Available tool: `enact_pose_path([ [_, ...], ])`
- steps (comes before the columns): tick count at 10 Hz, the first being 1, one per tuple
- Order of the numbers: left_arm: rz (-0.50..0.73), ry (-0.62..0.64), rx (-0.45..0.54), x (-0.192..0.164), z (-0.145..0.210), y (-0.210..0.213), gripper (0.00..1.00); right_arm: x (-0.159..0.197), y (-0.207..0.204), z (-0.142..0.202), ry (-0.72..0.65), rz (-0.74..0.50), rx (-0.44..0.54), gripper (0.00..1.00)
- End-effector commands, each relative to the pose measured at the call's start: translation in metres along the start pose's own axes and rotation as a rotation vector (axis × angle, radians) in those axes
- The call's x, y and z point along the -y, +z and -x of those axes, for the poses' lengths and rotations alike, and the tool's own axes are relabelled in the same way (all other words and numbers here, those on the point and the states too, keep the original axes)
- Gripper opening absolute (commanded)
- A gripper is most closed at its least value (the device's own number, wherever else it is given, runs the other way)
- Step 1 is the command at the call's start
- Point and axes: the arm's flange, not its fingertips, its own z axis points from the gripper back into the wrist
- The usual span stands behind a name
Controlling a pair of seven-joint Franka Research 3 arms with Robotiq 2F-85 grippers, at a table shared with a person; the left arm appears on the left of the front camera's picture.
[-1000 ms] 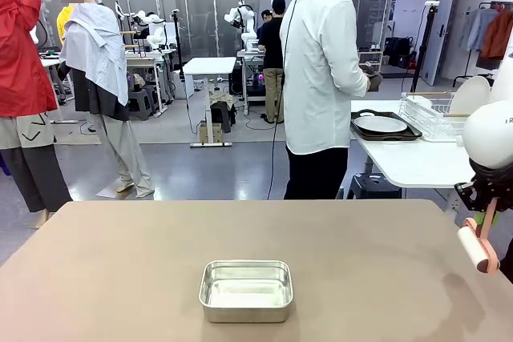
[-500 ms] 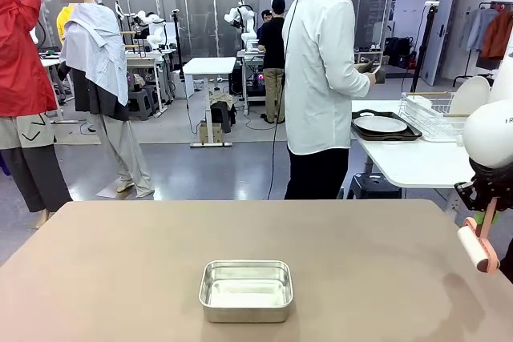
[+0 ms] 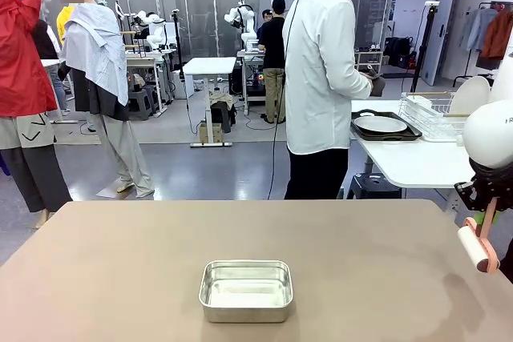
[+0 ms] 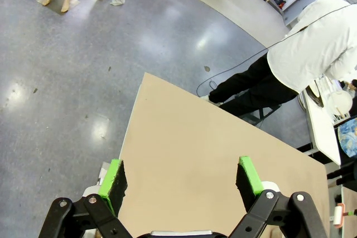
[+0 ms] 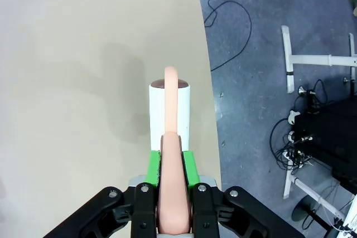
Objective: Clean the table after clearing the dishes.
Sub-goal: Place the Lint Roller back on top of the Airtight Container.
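At near right edge of table (image 3: 120, 262), right gripper (image 5: 170, 163) stood clamped on pink handle of lint roller (image 3: 475, 244), white roll hanging just above tabletop at its right edge. Left gripper (image 4: 181, 182) hovered high over table's left part, jaws spread wide, nothing between green pads (image 4: 113, 176). Steel pan (image 3: 245, 290) sat mid-table, well apart from roller. Beyond far edge, person in white shirt (image 3: 321, 78) stood facing white side table (image 3: 417, 162); there, white plate (image 3: 380, 124) lay on dark tray (image 3: 405, 135), beside wire rack (image 3: 433, 114).
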Motion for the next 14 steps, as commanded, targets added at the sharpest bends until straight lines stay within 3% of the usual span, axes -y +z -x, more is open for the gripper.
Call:
enact_pose_path([
  [1,0.007,-0.003,-0.009,0.0,-0.002,0.003,1.0,0.0,0.0,0.0,0.0,0.0,0.0,0.2],
  [2,0.007,-0.003,-0.009,0.0,-0.002,0.003,1.0,-0.011,0.032,0.008,0.103,-0.027,0.106,0.2],
  [5,0.007,-0.003,-0.009,0.0,-0.002,0.003,1.0,-0.076,0.097,0.041,0.473,-0.172,0.255,0.2],
  [7,0.007,-0.003,-0.009,0.0,-0.002,0.003,1.0,-0.14,0.128,0.069,0.74,-0.181,0.329,0.2],
  [10,0.007,-0.003,-0.009,0.0,-0.002,0.003,1.0,-0.263,0.167,0.103,1.163,-0.159,0.383,0.2],
  [12,0.007,-0.003,-0.009,0.0,-0.002,0.003,1.0,-0.319,0.173,0.133,1.388,-0.101,0.392,0.2],
  [14,0.007,-0.003,-0.009,0.0,-0.002,0.003,1.0,-0.35,0.173,0.164,1.521,-0.068,0.403,0.2],
])
